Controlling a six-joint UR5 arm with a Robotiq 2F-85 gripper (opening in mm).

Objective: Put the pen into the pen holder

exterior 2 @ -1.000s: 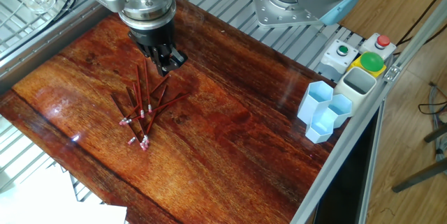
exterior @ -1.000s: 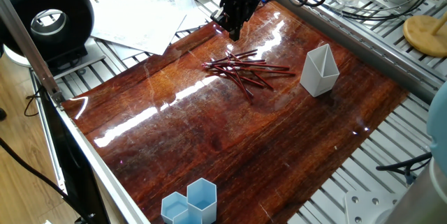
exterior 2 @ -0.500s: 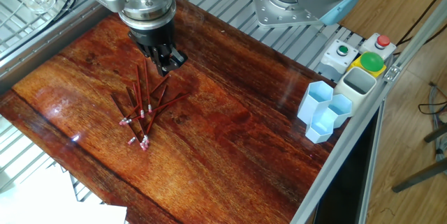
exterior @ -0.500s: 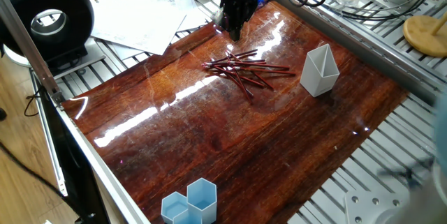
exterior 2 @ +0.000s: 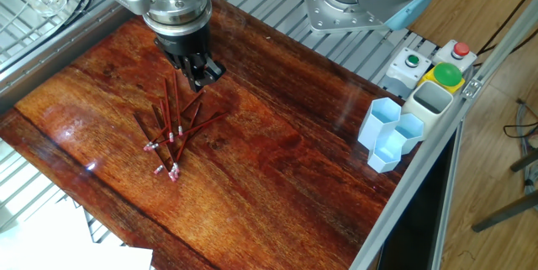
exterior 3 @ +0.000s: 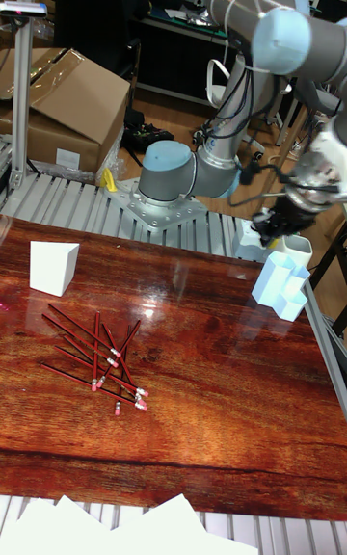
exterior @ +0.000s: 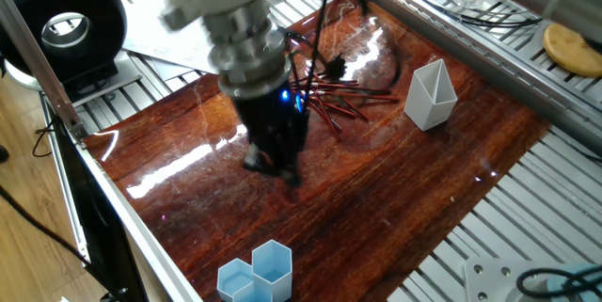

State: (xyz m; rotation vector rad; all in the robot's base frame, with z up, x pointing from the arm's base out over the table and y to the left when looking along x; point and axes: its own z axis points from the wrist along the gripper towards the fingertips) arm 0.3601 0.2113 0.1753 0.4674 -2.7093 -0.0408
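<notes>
Several dark red pens (exterior: pixel 350 95) (exterior 2: pixel 172 127) (exterior 3: pixel 96 357) lie in a loose pile on the wooden board. The white angular pen holder (exterior: pixel 430 95) (exterior 3: pixel 53 268) stands upright beside the pile and is out of the other fixed view. The views disagree on my gripper. In one fixed view it is a blur (exterior: pixel 275 166) high over the board, on the near side of the pile. The other fixed view shows the gripper (exterior 2: pixel 204 72) at the pile's far edge. In the tall view the gripper (exterior 3: pixel 275 224) hangs by the blue cups. No pen shows in it.
Light blue hexagonal cups (exterior: pixel 256 274) (exterior 2: pixel 391 135) (exterior 3: pixel 284 285) stand at the board's edge, with a pale cup (exterior 2: pixel 430 102) beside them. Loose papers (exterior: pixel 188 24) lie off the board. The arm's base (exterior 3: pixel 169 184) and a button box (exterior 2: pixel 437 64) sit past the board.
In one fixed view the gripper has swept from the far side of the pen pile to the near side, blurred with speed. The other fixed view looks unchanged. The pens have not moved.
</notes>
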